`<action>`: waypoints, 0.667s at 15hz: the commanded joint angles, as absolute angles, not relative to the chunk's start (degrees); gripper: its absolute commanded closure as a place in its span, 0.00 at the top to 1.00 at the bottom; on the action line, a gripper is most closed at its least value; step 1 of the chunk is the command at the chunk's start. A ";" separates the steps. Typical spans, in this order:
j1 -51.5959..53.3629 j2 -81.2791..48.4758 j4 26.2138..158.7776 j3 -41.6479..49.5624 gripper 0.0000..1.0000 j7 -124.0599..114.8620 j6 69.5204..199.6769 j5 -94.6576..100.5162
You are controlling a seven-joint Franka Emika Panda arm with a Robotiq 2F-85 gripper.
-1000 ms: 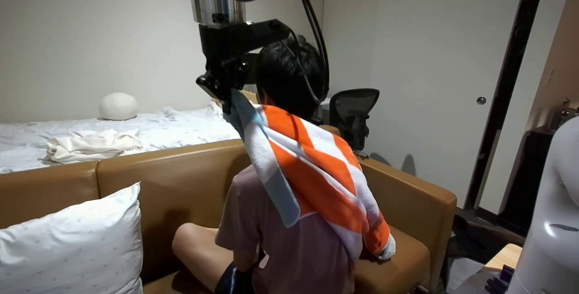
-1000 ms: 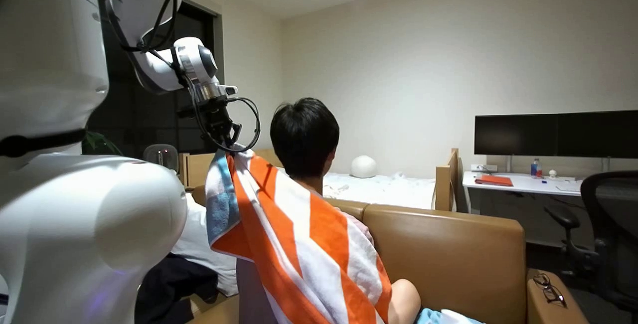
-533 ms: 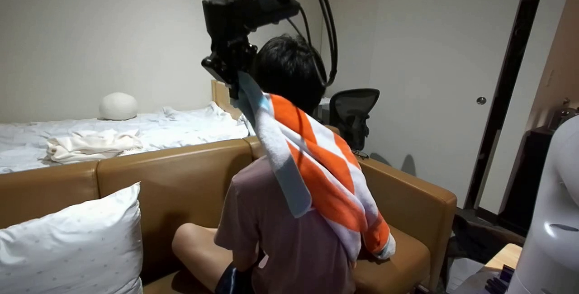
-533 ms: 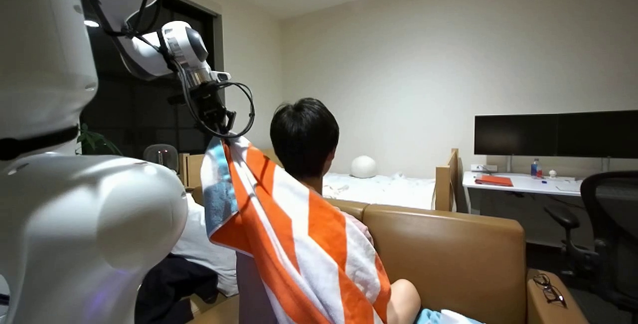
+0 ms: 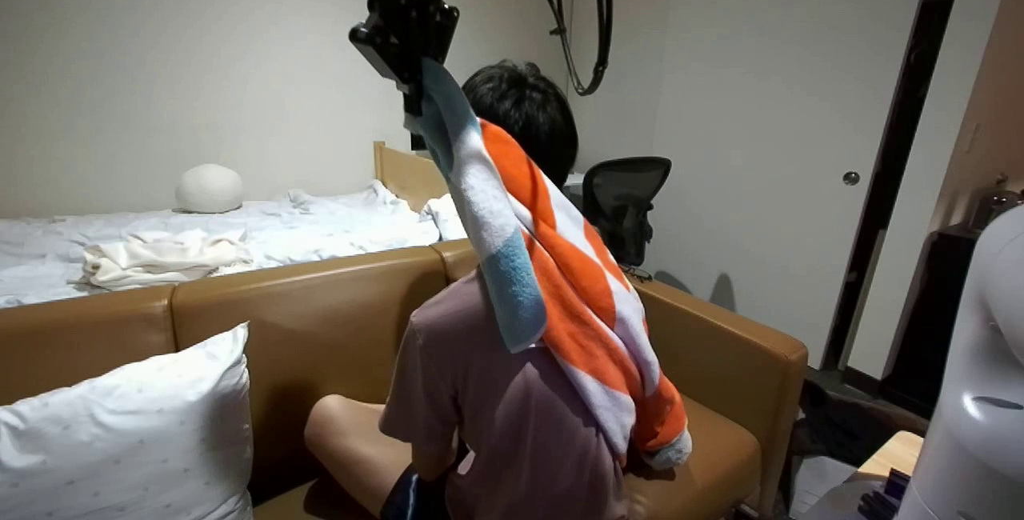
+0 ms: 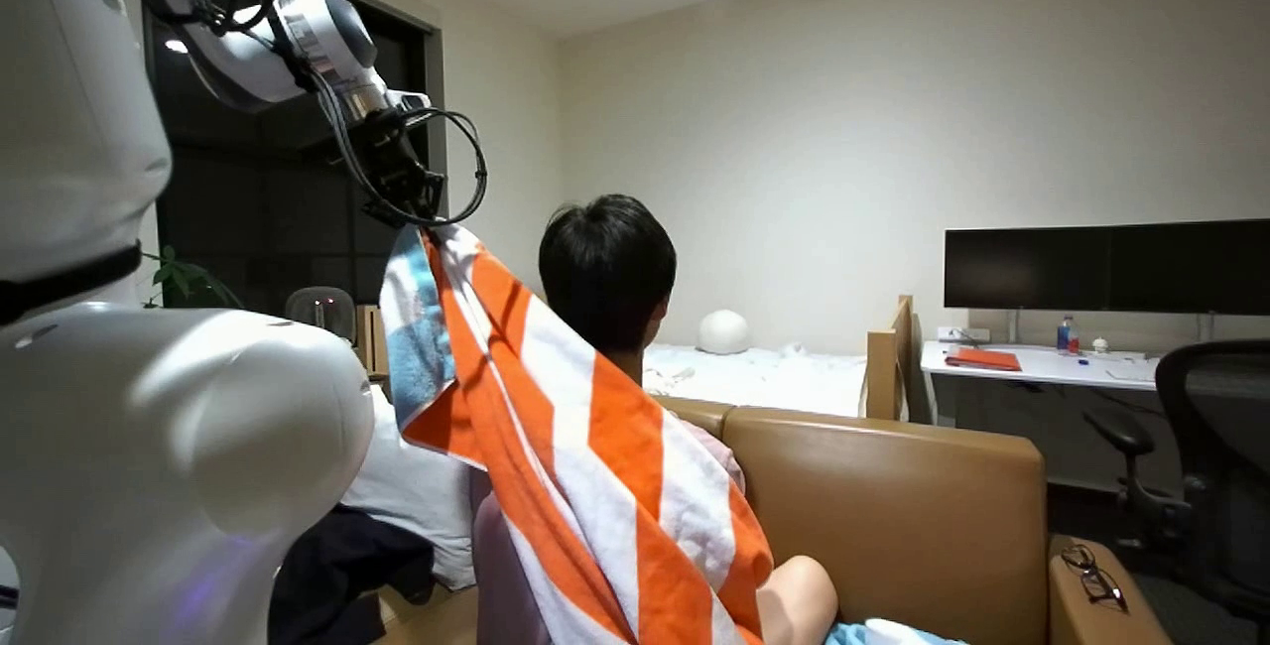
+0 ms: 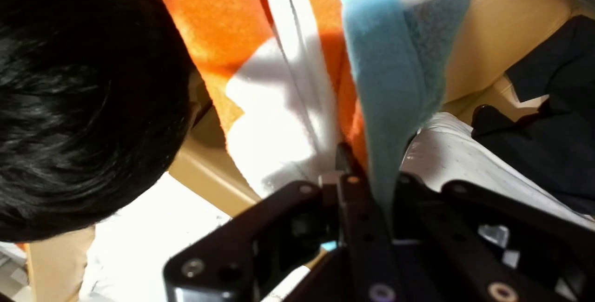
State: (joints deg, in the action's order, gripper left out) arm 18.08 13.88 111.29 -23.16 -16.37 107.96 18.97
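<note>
Orange-striped towel (image 6: 585,437) slants across the back of the seated person (image 5: 512,432), raised end pinched by the gripper (image 5: 414,96) beside the head (image 6: 607,273); judged a positioning step, next move needing head clearance.

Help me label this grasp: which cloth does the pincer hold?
The striped towel: it alone is caught in the pincer. The cream cloth on the bed and the black cloth lie away from it.

Wrist view's kinda harsh, whites on the towel (image 7: 279,102) blown out; both exterior views dimmer, glare on the robot (image 6: 228,407).
</note>
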 commanded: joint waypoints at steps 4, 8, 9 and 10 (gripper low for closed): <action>18.06 0.71 99.63 -23.95 0.02 -16.25 109.43 25.79; 18.61 2.82 103.89 -22.46 0.07 -16.42 108.09 24.13; 18.61 3.06 103.90 -22.48 0.07 -16.42 107.91 24.13; 18.61 3.25 103.92 -22.51 0.07 -16.43 107.75 24.13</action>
